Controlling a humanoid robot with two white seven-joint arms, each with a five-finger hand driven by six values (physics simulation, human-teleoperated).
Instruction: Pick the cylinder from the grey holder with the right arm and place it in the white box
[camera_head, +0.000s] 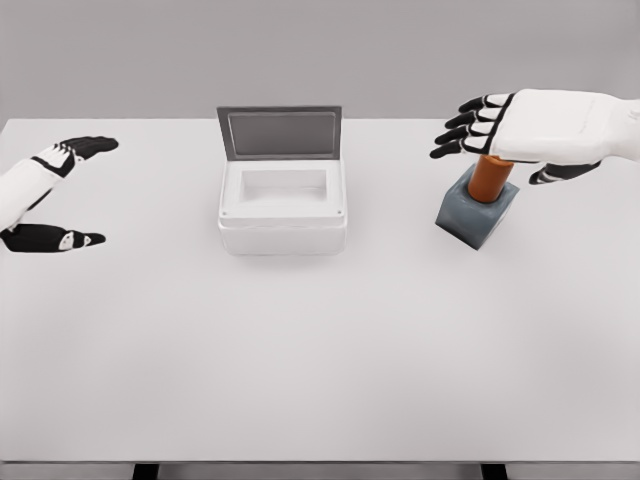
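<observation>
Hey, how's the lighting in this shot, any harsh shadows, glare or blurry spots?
Head view: soft, even light, no glare on the table; only faint shadows beside the box and under the holder; edges slightly soft throughout, most on the right hand over the cylinder; the left hand is cut by the frame edge.

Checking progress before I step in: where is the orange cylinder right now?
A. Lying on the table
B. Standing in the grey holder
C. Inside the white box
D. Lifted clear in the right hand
B: the orange cylinder stands in the grey holder, with the right hand spread open just above it and the white box holding nothing.
</observation>
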